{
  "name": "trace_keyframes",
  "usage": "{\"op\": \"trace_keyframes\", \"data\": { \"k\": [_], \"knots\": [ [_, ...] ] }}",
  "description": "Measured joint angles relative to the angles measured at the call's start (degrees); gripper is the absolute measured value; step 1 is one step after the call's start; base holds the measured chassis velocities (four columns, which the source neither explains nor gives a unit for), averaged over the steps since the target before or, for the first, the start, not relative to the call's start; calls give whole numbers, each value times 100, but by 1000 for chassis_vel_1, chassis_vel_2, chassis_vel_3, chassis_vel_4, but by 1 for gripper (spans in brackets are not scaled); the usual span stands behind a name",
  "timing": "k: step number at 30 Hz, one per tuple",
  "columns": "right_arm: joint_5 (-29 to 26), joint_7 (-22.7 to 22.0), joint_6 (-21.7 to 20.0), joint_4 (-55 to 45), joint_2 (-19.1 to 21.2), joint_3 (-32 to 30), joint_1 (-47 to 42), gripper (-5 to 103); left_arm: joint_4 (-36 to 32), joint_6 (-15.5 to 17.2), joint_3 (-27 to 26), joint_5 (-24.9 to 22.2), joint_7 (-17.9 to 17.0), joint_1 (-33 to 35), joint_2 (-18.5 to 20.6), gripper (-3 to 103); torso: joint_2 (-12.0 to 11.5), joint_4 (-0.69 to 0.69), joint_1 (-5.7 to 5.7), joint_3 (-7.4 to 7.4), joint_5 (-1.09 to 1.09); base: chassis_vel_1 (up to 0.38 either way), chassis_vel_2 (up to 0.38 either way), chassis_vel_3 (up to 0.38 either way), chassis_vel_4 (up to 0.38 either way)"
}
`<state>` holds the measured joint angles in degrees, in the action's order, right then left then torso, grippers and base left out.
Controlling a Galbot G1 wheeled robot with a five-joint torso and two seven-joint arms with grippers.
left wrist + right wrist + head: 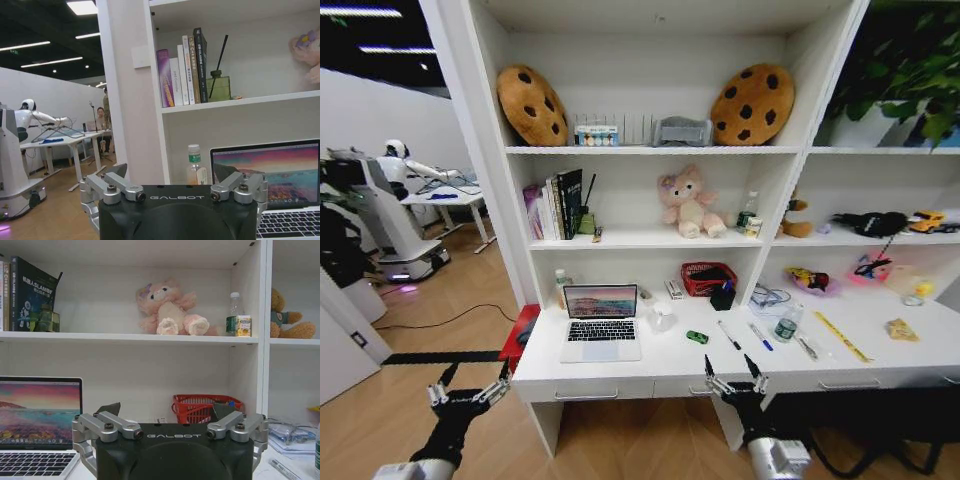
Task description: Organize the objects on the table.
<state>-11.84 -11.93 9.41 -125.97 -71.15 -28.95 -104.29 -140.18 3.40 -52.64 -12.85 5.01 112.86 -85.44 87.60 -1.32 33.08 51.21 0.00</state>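
On the long white table (665, 362) an open silver laptop (600, 322) stands at the left. To its right lie a tiny green toy car (697, 337), a dark pen (728, 335), a blue pen (761, 337) and a small clear jar with green on it (785, 323). My left gripper (470, 386) hovers open, short of the table's left corner. In front of the drawer row, my right gripper (735, 376) is open too. The left wrist view shows the left gripper (172, 172) facing the shelf's left edge. The right gripper (166, 410) is empty in the right wrist view.
A red basket (708, 278) and a black cup (723, 297) stand at the table's back. A yellow ruler (842, 336) lies to the right. A red seat (520, 335) sits left of the table. Shelves above hold books (560, 203), a pink plush (688, 203) and cushions.
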Motion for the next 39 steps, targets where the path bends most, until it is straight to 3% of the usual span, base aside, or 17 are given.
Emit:
{"op": "trace_keyframes", "data": {
  "k": [10, 15, 17, 18, 20, 22, 23, 25, 28, 29, 31, 32, 34, 35, 37, 39],
  "knots": [
    [-74, -12, 115, 20, -11, -3, 11, 100, 16, -3, 15, 28, 28, 2, 1, 96, -4, 0, 7, 3, 1, -226, 216, 224, -222],
    [-7, 370, 416, 53, -9, -17, -51, 100, -11, -6, -81, 17, 314, -15, 270, 96, -5, 2, 11, 4, -1, -235, 249, 261, -264],
    [74, 608, 589, 78, 22, -19, -125, 100, -3, -10, -234, -43, 580, -37, 759, 100, -7, 2, 16, 5, 0, -161, 137, 92, -108],
    [74, 608, 589, 78, 22, -19, -125, 100, -3, -10, -234, -43, 580, -37, 759, 100, -7, 2, 16, 5, 0, -138, 137, 10, -32],
    [314, 717, 789, 172, 27, -45, -187, 100, 153, -46, -427, -63, 1007, -38, 1411, 90, -6, -4, 10, 3, -1, -37, 37, 5, -6],
    [368, 734, 840, 195, 19, -60, -201, 100, 201, -47, -441, -83, 1040, -38, 1522, 86, -6, -4, 9, 3, -2, 0, 0, 0, 0],
    [487, 778, 983, 245, -18, -114, -253, 100, 405, -55, -464, -133, 1111, -84, 1905, 80, -4, 0, 5, 2, -1, 73, -35, -64, 17],
    [521, 783, 1041, 263, -43, -153, -295, 100, 509, -57, -478, -128, 1132, -127, 2066, 75, -2, 0, 2, 1, 0, 73, -46, -72, 17],
    [603, 784, 1215, 411, -121, -252, -396, 100, 906, -58, -570, -127, 1339, -337, 2758, 58, -1, 3, -1, 0, -2, 73, -55, -42, 48],
    [603, 784, 1215, 411, -121, -252, -396, 100, 906, -58, -570, -127, 1339, -337, 2758, 58, -1, 3, -1, 0, -2, 69, -55, -53, 48],
    [720, 782, 1332, 538, -211, -290, -426, 100, 1192, -5, -639, -332, 1445, -494, 3486, 47, -1, 3, 0, 0, -2, 0, 0, 0, 0],
    [720, 782, 1332, 538, -211, -290, -426, 100, 1192, -5, -639, -332, 1445, -494, 3486, 47, -1, 3, 0, 0, -2, 0, 0, 0, 0],
    [846, 778, 1431, 641, -311, -308, -448, 100, 1542, 70, -642, -587, 1518, -766, 4236, 36, -3, 1, 5, 2, 1, 0, 0, 0, 0],
    [846, 778, 1431, 641, -311, -308, -448, 100, 1542, 70, -642, -587, 1518, -766, 4236, 36, -3, 1, 5, 2, 1, 0, 0, 0, 0],
    [927, 775, 1505, 719, -410, -321, -497, 100, 1924, 151, -486, -852, 1671, -1325, 4898, 25, -4, -1, 7, 3, -1, 0, 0, 0, 0],
    [938, 772, 1520, 742, -436, -323, -509, 100, 2010, 199, -414, -941, 1693, -1478, 5049, 20, -4, -2, 7, 3, 0, 0, 0, 0, 0]
  ]
}}
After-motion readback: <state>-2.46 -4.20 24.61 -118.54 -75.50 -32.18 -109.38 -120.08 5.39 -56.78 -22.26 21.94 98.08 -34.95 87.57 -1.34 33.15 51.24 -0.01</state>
